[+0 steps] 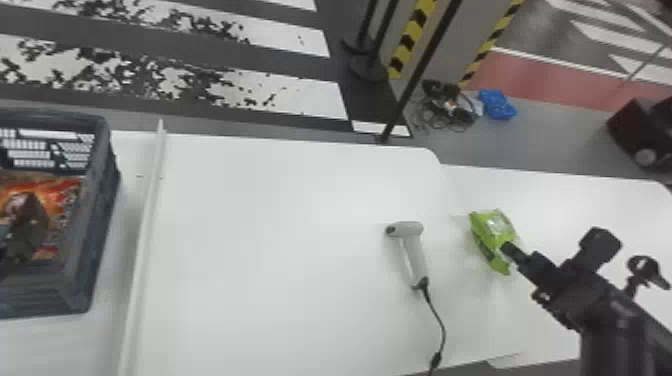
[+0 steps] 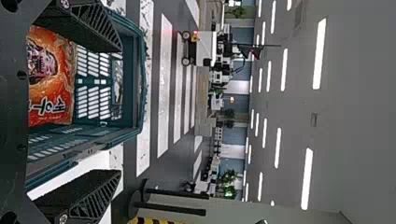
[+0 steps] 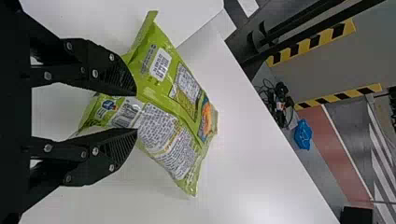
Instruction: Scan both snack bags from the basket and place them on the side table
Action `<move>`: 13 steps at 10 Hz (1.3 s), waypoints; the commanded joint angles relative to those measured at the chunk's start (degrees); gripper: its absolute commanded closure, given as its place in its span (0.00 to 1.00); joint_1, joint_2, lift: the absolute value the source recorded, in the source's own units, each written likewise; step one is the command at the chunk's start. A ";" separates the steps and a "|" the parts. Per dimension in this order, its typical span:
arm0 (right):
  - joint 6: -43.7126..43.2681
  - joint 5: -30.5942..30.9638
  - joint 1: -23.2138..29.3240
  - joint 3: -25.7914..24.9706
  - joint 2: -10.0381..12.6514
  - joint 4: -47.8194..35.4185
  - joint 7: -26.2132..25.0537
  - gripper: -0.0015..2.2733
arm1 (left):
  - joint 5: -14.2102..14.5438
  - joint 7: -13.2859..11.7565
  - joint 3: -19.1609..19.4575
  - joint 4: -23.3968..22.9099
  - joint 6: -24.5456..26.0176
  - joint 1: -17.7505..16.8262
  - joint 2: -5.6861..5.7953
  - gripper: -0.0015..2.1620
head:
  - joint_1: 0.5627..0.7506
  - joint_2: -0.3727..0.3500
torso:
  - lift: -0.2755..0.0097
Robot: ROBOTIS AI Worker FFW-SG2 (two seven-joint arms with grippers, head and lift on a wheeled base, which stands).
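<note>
The widest stretch of white is taken up by the main surface, across the middle of the head view, and beyond it, at the right, the side table is seen. At the left edge the dark basket is set, and in it the orange snack bag is held, lying in the left part of the left wrist view. That bag looks light and pliable, so a grip across its middle or along a seam would seem wise; if it is squeezed hard, the contents could be crushed and the slick film could slip. Nothing is gripped by the left end effector: its fingers are spread wide, with the bag off towards their base and the upper finger, not pinched. Over to the green snack bag, which is placed on the side table, at the right of the head view, tilted and crinkled. It too should be soft, best taken by its puffed body rather than by a thin corner. By the right end effector it is closely approached: the fingers are parted moderately, the bag is spread across and beyond the tips, and no firm hold is seen, though contact cannot be judged. Smaller, the scanner is laid right of centre, probably needed next for the orange bag.
</note>
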 commanded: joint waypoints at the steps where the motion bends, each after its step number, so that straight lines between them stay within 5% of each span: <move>1: -2.92 -0.04 1.07 0.06 1.12 -2.32 -0.30 0.02 | 0.00 0.06 0.01 -0.12 0.00 0.00 0.01 0.03 | 0.70 0.03 | 0.70; 4: -3.98 -0.04 6.87 1.38 7.10 -18.58 -0.30 0.02 | 0.00 -0.03 0.01 -0.12 0.18 -0.35 0.19 0.03 | 0.70 0.03 | 0.70; 7: -9.78 -0.04 15.22 9.47 13.17 -34.22 -0.56 0.02 | 0.09 -0.03 -0.08 -0.48 0.35 -0.26 0.19 0.03 | 0.70 0.03 | 0.70; 10: -16.81 2.59 22.87 21.33 16.42 -43.72 -2.05 0.02 | 0.00 -0.03 -0.08 -0.83 0.35 0.00 0.10 0.03 | 0.70 0.12 | 0.70; 13: -30.17 10.50 28.49 34.96 17.52 -43.10 -7.24 0.02 | -0.18 -0.03 -0.17 -1.44 0.35 0.35 -0.34 0.03 | 0.70 0.31 | 0.70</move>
